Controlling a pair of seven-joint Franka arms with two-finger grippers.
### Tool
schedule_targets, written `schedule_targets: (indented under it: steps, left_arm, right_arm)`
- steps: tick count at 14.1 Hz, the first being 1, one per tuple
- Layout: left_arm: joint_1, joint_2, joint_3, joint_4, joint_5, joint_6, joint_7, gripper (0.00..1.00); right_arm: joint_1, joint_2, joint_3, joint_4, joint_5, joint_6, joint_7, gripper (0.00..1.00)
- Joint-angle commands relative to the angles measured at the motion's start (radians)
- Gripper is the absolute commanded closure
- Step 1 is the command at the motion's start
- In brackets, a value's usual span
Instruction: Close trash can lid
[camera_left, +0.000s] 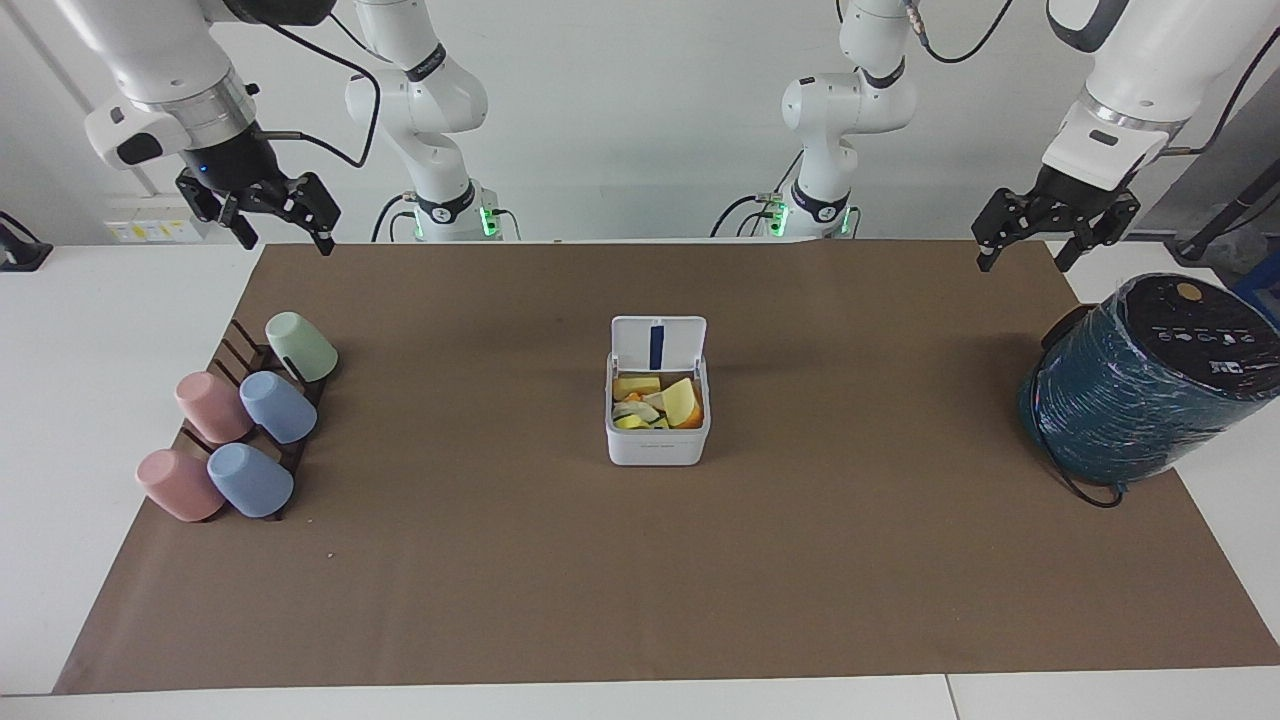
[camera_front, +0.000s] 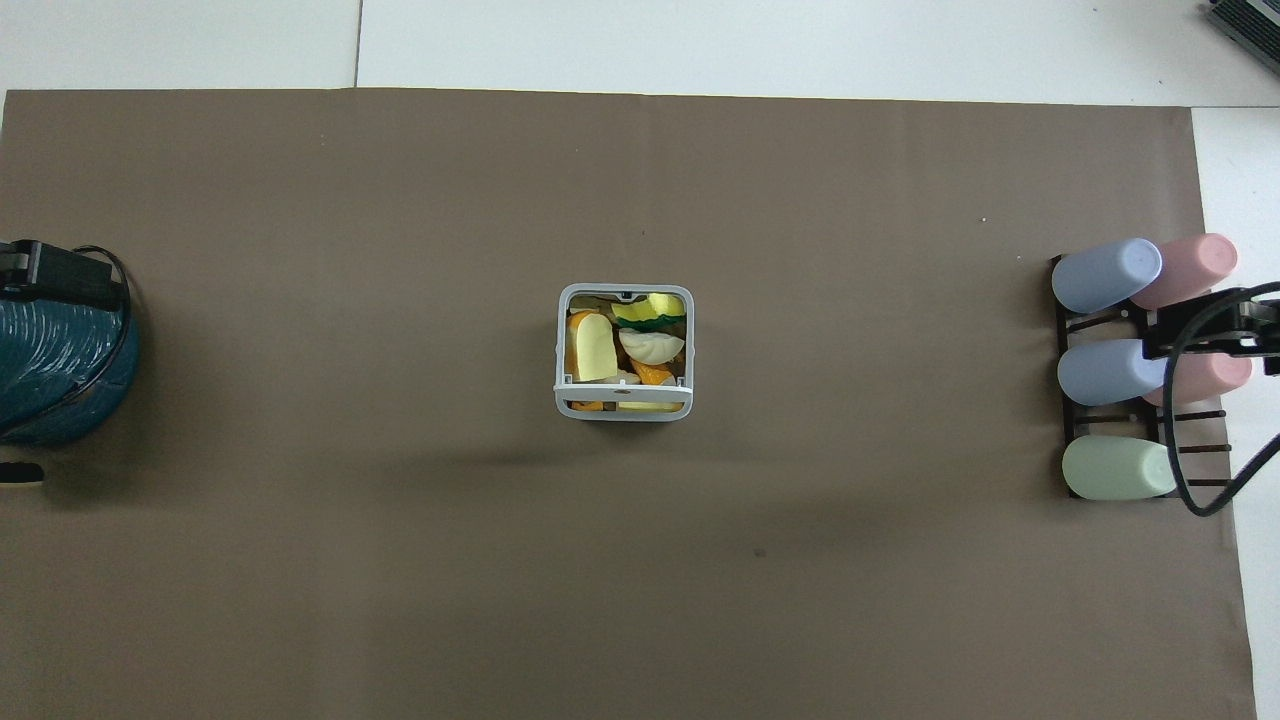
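Observation:
The trash can (camera_left: 658, 447) is a small white square box in the middle of the brown mat; it also shows in the overhead view (camera_front: 561, 352). It holds yellow, orange and white scraps. Its lid (camera_left: 658, 343) stands upright on the side nearer to the robots, blue strip facing into the can; from overhead the lid (camera_front: 623, 390) shows edge-on. My right gripper (camera_left: 285, 238) is open and empty in the air above the mat's corner near the cup rack. My left gripper (camera_left: 1025, 262) is open and empty in the air near the teal cylinder. Both are well apart from the can.
A dark rack (camera_left: 235, 345) with several pastel cups lying on it stands toward the right arm's end. A large teal plastic-wrapped cylinder (camera_left: 1140, 385) with a black cable stands toward the left arm's end. The brown mat (camera_left: 640, 580) covers most of the white table.

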Motion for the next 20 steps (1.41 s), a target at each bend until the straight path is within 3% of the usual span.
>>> schedule_targets:
  steps: [1,8,15,20]
  left_arm:
    - [0.014,-0.035,0.014,-0.036,-0.005,0.003,0.015,0.0]
    - [0.002,-0.042,0.011,-0.037,-0.004,0.002,0.004,0.0]
    - [-0.041,-0.041,0.0,-0.05,-0.004,0.085,-0.005,0.0]
    - [-0.135,-0.042,-0.034,-0.037,-0.016,-0.004,-0.178,0.0]
  right_arm:
    - [-0.018,-0.029,0.008,-0.035,-0.002,0.003,-0.019,0.0]
    - [-0.009,-0.038,0.007,-0.052,-0.002,0.006,-0.011,0.0]
    - [-0.005,-0.038,0.008,-0.053,-0.002,0.017,-0.004,0.0]
    - [-0.003,-0.038,0.01,-0.055,-0.002,0.023,0.012,0.0]
